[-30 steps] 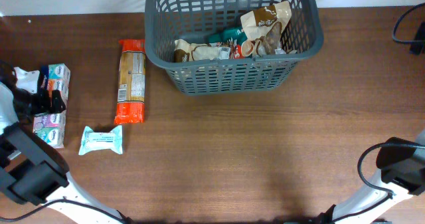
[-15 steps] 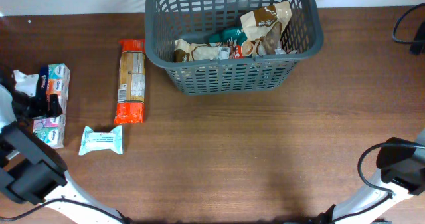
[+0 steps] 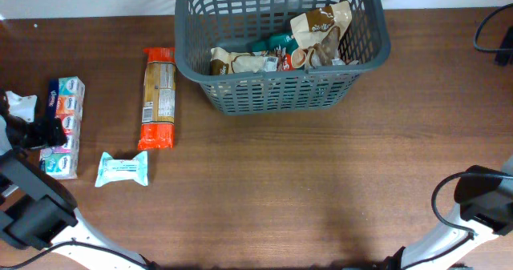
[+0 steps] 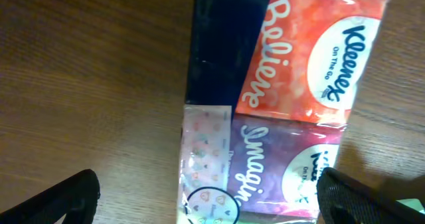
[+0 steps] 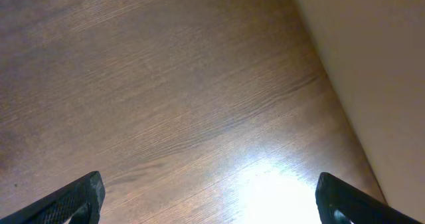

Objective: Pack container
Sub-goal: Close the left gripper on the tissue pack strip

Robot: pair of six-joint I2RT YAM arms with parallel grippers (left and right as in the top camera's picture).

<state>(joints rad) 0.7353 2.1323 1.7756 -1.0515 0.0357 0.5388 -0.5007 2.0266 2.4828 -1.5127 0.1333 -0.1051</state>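
Container (image 3: 272, 94) sits upright at the far side of the bench (image 3: 321, 182), a little right of centre, mouth up. Long axis runs left-right along the far edge.

Already holds brown snack pouches (image 3: 321, 26) and a teal packet (image 3: 272, 42), heaped toward its right half. Judged part-packed.

Outside, to its left:
- long orange-ended biscuit packet (image 3: 158, 98), lying near-to-far just beside the container
- pale teal sachet (image 3: 122, 168), nearer the arms
- tissue multipack (image 3: 64, 126), at the left edge, well apart

Left pincer (image 4: 212, 201) hangs over the multipack, fingers spread wide, holding nothing. Probably lining up to take it across its narrow width.

Right pincer (image 5: 209, 204) is spread wide too and empty, over bare bench at the near right. Likely parked out of the way.
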